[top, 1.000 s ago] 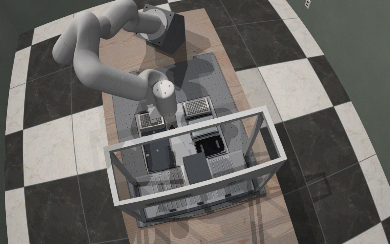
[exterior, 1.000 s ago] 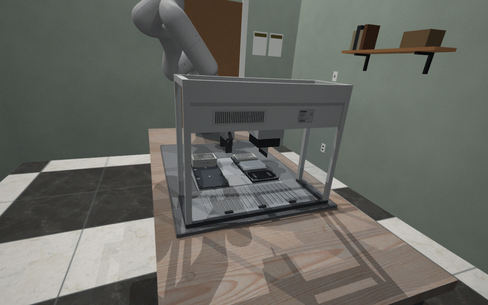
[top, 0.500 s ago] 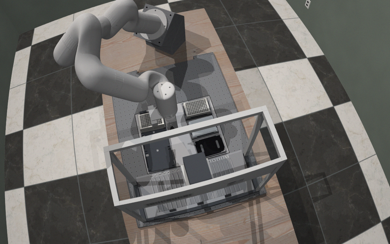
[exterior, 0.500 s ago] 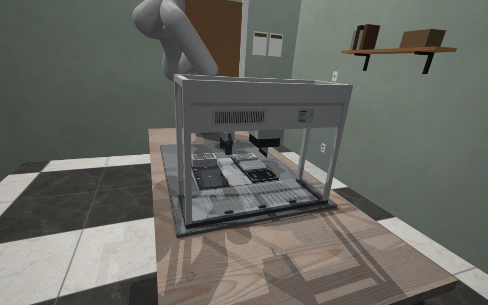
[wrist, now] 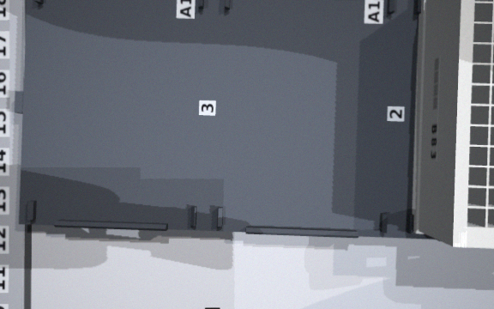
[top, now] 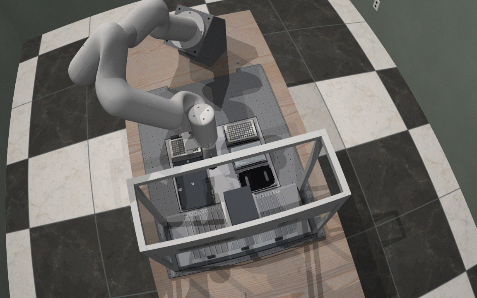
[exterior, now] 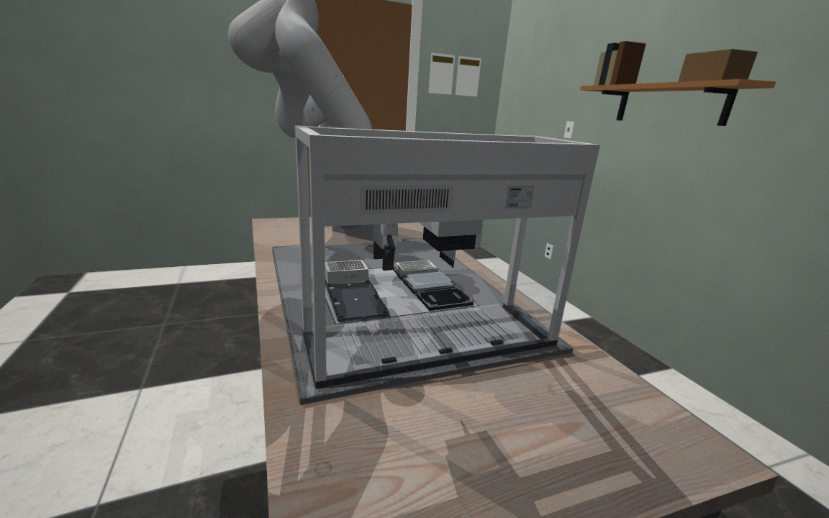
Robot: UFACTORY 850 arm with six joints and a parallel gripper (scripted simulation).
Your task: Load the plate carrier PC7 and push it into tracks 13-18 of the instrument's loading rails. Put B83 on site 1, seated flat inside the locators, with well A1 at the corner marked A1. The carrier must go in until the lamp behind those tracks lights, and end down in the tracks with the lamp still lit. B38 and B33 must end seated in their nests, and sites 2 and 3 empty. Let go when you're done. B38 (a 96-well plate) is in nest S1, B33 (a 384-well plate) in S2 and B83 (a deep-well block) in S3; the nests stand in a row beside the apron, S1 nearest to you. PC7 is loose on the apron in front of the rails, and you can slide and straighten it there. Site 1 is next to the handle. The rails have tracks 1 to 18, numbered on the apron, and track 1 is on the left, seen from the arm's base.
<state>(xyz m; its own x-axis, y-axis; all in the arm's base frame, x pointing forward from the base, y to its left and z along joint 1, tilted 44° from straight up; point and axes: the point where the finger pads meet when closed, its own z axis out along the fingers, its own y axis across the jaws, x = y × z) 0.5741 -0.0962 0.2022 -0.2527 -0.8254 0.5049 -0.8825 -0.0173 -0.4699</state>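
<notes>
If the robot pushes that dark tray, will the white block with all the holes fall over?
Probably not. The tray looks flat, low and stiff, so it should slide. The block looks wide and boxy, with small locators beside it, so it likely stays put.
</notes>
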